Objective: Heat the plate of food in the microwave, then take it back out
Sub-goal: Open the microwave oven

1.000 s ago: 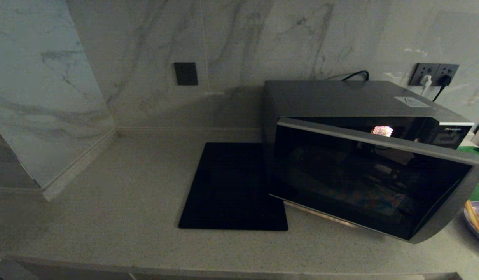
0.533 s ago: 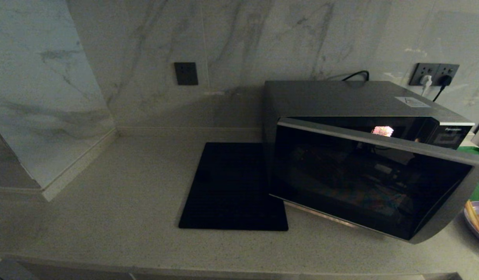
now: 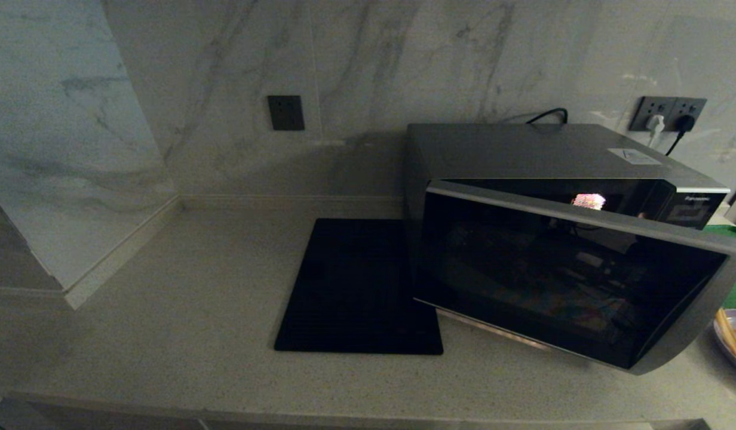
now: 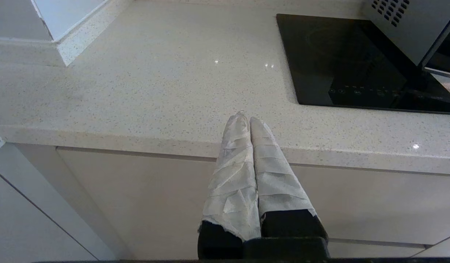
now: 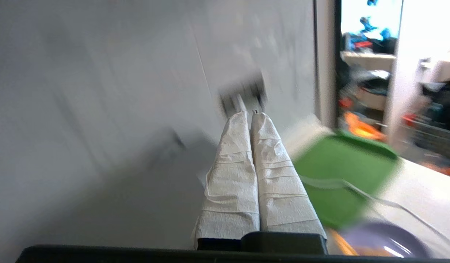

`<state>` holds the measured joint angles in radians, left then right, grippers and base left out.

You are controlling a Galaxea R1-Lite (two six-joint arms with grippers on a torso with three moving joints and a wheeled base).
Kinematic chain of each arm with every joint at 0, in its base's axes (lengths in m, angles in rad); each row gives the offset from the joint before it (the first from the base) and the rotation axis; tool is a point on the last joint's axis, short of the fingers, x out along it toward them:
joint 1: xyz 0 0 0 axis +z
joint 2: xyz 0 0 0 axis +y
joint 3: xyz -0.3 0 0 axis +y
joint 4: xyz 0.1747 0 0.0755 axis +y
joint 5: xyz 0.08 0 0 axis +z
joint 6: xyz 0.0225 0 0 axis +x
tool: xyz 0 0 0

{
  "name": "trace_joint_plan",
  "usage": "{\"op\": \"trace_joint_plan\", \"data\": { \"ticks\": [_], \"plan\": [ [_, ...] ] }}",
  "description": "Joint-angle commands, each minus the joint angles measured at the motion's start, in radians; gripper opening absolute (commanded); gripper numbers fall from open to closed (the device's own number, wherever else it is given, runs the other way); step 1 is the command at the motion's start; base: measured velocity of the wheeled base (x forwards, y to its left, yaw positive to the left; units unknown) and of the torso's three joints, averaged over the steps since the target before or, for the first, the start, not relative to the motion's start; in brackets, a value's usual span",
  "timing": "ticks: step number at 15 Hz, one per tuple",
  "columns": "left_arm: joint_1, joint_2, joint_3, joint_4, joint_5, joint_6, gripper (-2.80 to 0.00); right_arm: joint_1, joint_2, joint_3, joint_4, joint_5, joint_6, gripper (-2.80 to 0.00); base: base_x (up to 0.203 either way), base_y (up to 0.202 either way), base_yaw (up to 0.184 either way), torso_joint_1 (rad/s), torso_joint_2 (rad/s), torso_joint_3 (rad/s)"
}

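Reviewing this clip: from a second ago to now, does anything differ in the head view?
Nothing visibly changed: the microwave door hangs ajar, the plate of food sits at the counter's right edge beside it, and the black cooktop lies where it was.

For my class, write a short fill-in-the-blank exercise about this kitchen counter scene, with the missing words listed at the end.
1. The microwave door stands ______, swung out over the counter.
2. The plate of food sits on the counter, ______ the microwave.
3. The flat black mat lies on the microwave's ______ side in the head view.
4. The left gripper and the right gripper are both shut and hold ______.

Missing words: open; outside; left; nothing
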<state>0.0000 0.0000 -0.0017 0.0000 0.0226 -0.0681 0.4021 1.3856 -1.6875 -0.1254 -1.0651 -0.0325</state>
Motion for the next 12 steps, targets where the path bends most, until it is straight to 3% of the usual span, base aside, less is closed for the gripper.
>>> {"op": "trace_joint_plan", "data": {
  "ticks": [1, 3, 4, 7, 9, 12],
  "plan": [
    [0.0, 0.0, 0.0, 0.0, 0.0, -0.001, -2.8, 0.002, 0.054, -0.251, 0.092, 0.004, 0.004, -2.8, 0.0, 0.0, 0.0, 0.0, 0.0, 0.0],
    [0.0, 0.0, 0.0, 0.0, 0.0, -0.001, -2.8, 0.002, 0.054, -0.295, 0.237, 0.011, 0.019, -2.8, 0.0, 0.0, 0.0, 0.0, 0.0, 0.0],
    [0.0, 0.0, 0.0, 0.0, 0.0, -0.001, -2.8, 0.002, 0.052, -0.266, 0.375, 0.014, 0.049, -2.8, 0.0, 0.0, 0.0, 0.0, 0.0, 0.0],
    [0.0, 0.0, 0.0, 0.0, 0.0, -0.001, -2.8, -0.002, 0.07, -0.241, 0.752, 0.079, 0.284, -2.8, 0.0, 0.0, 0.0, 0.0, 0.0, 0.0],
    [0.0, 0.0, 0.0, 0.0, 0.0, -0.001, -2.8, -0.064, 0.105, -0.27, 0.976, 0.233, 0.468, -2.8, 0.0, 0.0, 0.0, 0.0, 0.0, 0.0],
    [0.0, 0.0, 0.0, 0.0, 0.0, -0.001, -2.8, -0.211, 0.133, -0.289, 1.09, 0.519, 0.617, -2.8, 0.0, 0.0, 0.0, 0.0, 0.0, 0.0]
  ]
}}
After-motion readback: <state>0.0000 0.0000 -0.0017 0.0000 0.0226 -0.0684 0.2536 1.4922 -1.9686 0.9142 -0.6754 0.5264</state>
